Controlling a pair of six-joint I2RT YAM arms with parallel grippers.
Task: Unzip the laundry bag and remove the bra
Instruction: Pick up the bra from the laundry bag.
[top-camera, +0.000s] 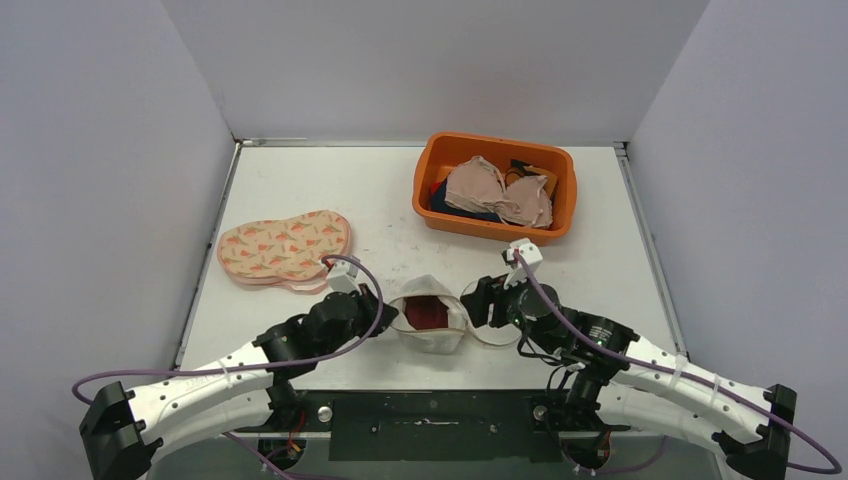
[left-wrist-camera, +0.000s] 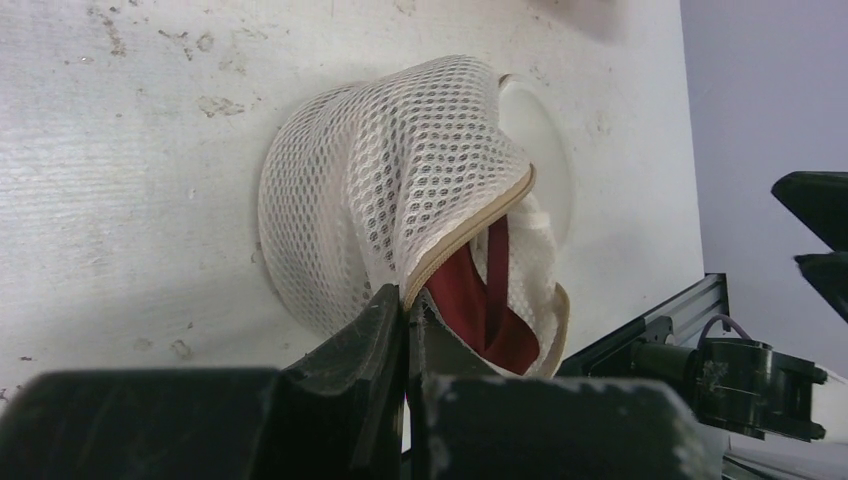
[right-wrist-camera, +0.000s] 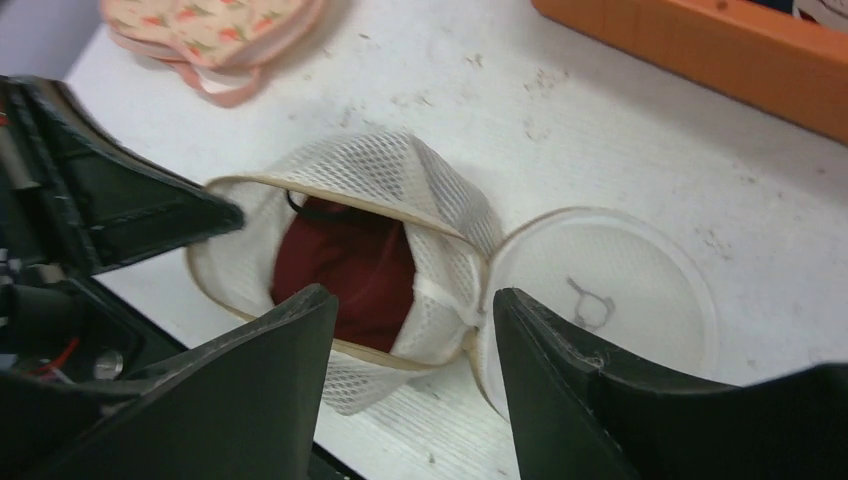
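The white mesh laundry bag lies unzipped near the table's front edge. Its round lid is flopped open to the right. A dark red bra shows inside the opening. My left gripper is shut on the bag's beige zipper rim, pinching it at the near left side. In the left wrist view the bra sits just behind the rim. My right gripper is open, its fingers either side of the seam joining bag and lid, with the bra just beyond its left finger.
An orange bin with beige bras and dark clothes stands at the back right. It also shows at the top right of the right wrist view. A peach patterned padded item lies at the left. Grey walls close in the table.
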